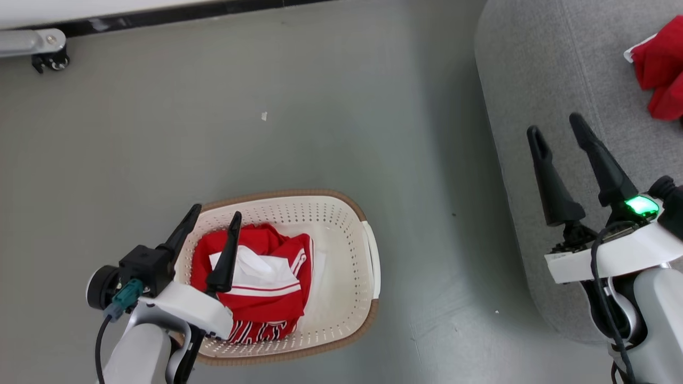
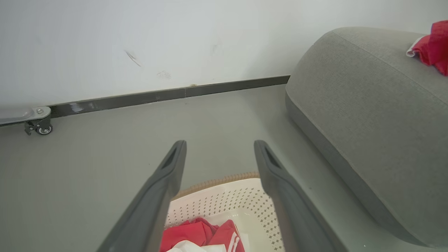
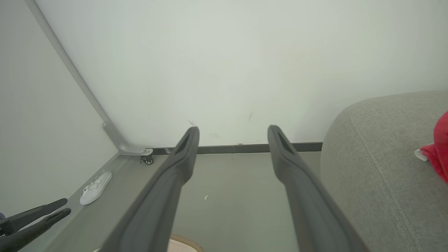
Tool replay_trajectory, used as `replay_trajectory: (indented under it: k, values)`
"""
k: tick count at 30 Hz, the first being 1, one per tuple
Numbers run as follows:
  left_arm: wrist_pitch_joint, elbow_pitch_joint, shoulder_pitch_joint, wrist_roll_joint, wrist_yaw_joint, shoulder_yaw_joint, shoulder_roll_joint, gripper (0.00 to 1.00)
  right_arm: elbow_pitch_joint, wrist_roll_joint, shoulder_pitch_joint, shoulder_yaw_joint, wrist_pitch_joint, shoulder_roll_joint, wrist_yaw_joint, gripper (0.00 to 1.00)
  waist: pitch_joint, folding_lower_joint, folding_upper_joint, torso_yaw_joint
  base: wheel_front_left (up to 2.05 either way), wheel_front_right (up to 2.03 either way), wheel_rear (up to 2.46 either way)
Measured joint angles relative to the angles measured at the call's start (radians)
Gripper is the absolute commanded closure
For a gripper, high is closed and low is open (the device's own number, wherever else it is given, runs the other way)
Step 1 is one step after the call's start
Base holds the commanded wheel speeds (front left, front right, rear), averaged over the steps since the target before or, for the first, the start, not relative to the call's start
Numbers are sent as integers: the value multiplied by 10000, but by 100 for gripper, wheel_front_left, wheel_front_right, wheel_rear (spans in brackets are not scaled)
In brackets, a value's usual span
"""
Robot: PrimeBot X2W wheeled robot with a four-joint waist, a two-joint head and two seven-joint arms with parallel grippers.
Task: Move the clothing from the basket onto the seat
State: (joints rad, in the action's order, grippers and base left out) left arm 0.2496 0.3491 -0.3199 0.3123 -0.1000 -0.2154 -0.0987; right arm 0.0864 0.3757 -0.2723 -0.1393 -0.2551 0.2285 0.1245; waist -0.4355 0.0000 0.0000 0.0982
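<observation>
The cream basket (image 1: 349, 250) with a brown rim stands on the grey floor, holding red clothing with white panels and stripes (image 1: 267, 290). My left gripper (image 1: 216, 212) hangs open above the basket's left part, its fingers over the red fabric and nothing between them. In the left wrist view the same gripper (image 2: 219, 148) points past the basket (image 2: 245, 203) and the red clothing (image 2: 203, 232). Another red garment (image 1: 661, 66) lies on the grey seat (image 1: 533, 80) at the far right. My right gripper (image 1: 557, 128) is open over the seat's left edge, also seen as gripper (image 3: 232, 133) beside the seat (image 3: 378, 168).
A white wall with a dark skirting (image 2: 168, 94) runs behind the floor. A caster of a grey frame (image 1: 50, 61) stands at the upper left. A white slipper (image 3: 95, 187) lies by the left wall. A small white scrap (image 1: 263, 116) lies on the floor.
</observation>
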Motion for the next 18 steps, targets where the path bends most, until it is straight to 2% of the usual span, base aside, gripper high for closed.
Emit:
replay_trajectory:
  k: [18]
  values:
    - [0,1563,-1225,-332,-84,-251,-109,0,282,123,-872,219,0,-100,2,0,-1355,0,0,449,0,0,0]
